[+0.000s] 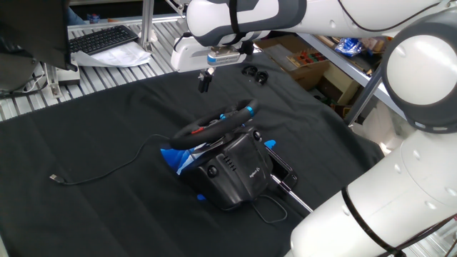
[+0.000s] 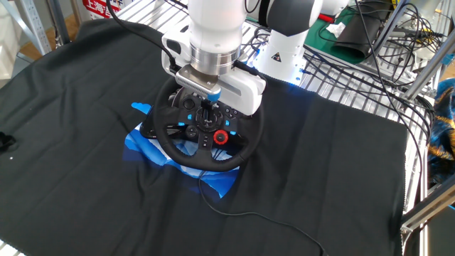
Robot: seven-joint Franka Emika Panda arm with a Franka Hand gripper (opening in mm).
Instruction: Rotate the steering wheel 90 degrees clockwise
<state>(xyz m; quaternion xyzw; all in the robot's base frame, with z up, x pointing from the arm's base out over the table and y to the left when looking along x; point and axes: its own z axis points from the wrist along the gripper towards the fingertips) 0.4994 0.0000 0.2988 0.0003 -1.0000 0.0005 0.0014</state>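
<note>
The steering wheel [image 1: 207, 128] is a black round rim with blue and red accents, tilted on its bulky black base [image 1: 239, 173] in the middle of the black cloth. In the other fixed view the wheel [image 2: 202, 161] faces the camera, with a red knob to the right of its hub. My gripper [image 1: 205, 81] hangs above and behind the wheel, apart from it, fingers close together and holding nothing. In the other fixed view the gripper [image 2: 206, 114] stands over the wheel's hub and hides part of it.
Blue sheet pieces [image 1: 175, 158] lie under the base, also seen in the other fixed view [image 2: 142, 142]. A thin cable [image 1: 100, 171] runs left across the cloth. Small black parts [image 1: 255, 73] lie behind the wheel. A keyboard [image 1: 103, 39] sits at the back left.
</note>
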